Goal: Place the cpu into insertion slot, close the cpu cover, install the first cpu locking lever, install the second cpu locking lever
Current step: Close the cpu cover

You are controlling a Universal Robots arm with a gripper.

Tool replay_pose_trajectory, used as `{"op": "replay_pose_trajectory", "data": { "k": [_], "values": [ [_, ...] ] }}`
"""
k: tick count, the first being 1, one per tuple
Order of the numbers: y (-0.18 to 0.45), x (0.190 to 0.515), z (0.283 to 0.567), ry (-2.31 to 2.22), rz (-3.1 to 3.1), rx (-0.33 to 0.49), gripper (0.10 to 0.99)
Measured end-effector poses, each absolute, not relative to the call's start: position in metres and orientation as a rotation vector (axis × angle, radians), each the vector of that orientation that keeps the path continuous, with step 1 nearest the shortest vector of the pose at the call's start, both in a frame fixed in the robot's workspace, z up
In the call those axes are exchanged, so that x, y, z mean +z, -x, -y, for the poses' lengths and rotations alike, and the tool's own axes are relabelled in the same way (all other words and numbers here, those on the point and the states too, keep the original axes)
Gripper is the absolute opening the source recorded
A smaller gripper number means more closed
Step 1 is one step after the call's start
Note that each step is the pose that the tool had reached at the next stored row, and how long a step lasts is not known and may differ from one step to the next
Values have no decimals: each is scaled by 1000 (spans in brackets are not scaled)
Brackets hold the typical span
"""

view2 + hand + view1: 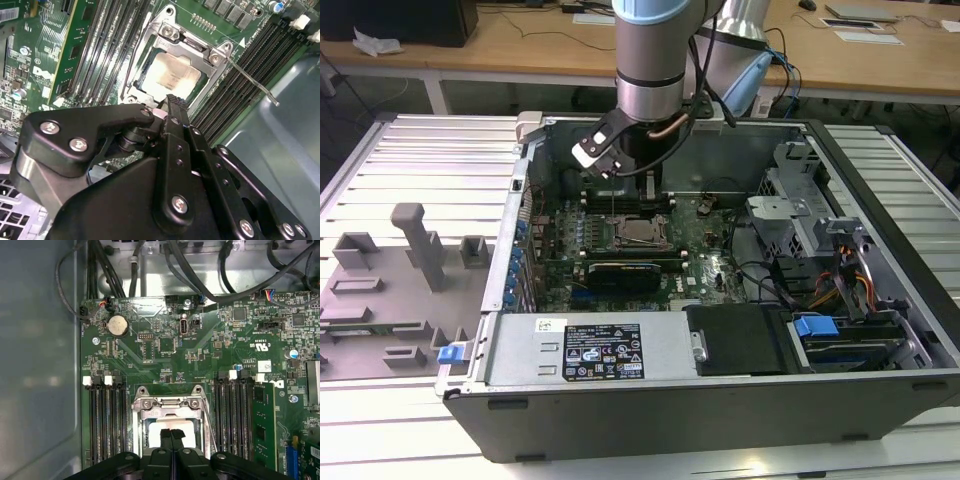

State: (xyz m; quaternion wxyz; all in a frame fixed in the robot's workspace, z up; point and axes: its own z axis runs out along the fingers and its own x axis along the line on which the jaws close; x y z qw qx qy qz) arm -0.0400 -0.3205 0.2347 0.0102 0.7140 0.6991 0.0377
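Note:
The cpu point(172, 75), a dull silver square, lies in the insertion slot point(141, 432) on the green motherboard point(165, 350). The silver cpu cover point(167, 403) lies down around the chip as a frame. A thin wire locking lever point(250, 81) sticks out from one corner of the socket, away from the board. My gripper point(170, 434) hangs just above the chip, black fingertips point(172, 102) pressed together with nothing between them. In the exterior view the gripper point(642, 180) is inside the open computer case, above the socket point(638, 235).
Black memory slots point(106, 420) flank the socket on both sides. Cables point(150, 260) run along the case wall past the board's edge. A drive cage point(790, 215) and power supply point(585, 350) fill the rest of the case. Grey fixtures point(415, 250) stand on the table at the exterior view's left.

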Motion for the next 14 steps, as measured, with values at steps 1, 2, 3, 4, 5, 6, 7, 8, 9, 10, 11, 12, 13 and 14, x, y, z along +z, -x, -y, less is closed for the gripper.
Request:
{"op": "replay_pose_trajectory", "data": {
  "k": [1, 2, 3, 4, 5, 6, 7, 8, 9, 10, 11, 12, 13, 14],
  "values": [
    [40, 235, 321, -2206, -2205, 117, 106],
    [40, 235, 321, -2186, -2226, 117, 106],
    [40, 235, 321, -2147, -2264, 115, 106],
    [40, 235, 321, -2127, -2283, 114, 106],
    [40, 235, 321, -2105, -2303, 114, 106],
    [40, 234, 321, -2063, -2341, 112, 106],
    [40, 234, 321, -2000, -2396, 110, 106],
    [40, 234, 321, -1977, -2415, 109, 106],
    [40, 234, 321, -1957, -2431, 109, 106],
    [40, 234, 321, -1912, -2467, 107, 106],
    [40, 234, 321, -1876, -2495, 106, 106],
    [40, 234, 321, -1834, -2527, 104, 106],
    [40, 234, 321, -1799, -2552, 103, 106],
    [40, 234, 321, -1775, -2569, 102, 106]
  ]
}}
